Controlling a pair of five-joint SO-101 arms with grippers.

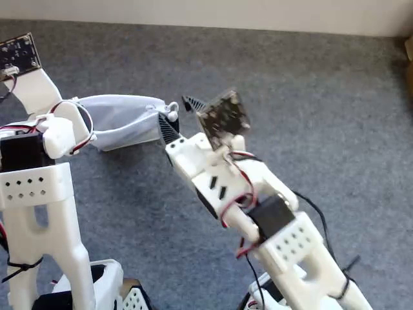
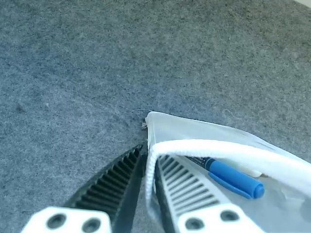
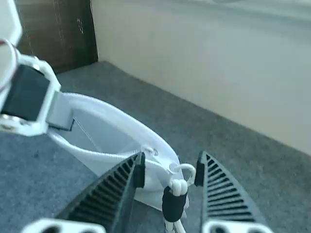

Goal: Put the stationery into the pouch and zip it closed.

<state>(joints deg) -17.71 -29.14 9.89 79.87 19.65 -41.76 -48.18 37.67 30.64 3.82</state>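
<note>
The white, see-through pouch hangs above the grey carpet between the two arms. My left gripper is shut on one end of the pouch, pinching its edge beside the zip band. A blue pen lies inside, seen through the open mouth. At the pouch's other end my right gripper stands open, its black fingers on either side of the zip pull. In the right wrist view the pull cord with its dark bead hangs between the open fingers, not pinched, against the pouch.
Grey carpet spreads out to the right and toward the back wall. A dark wooden cabinet stands by the wall behind the left arm. Both arm bases fill the near edge.
</note>
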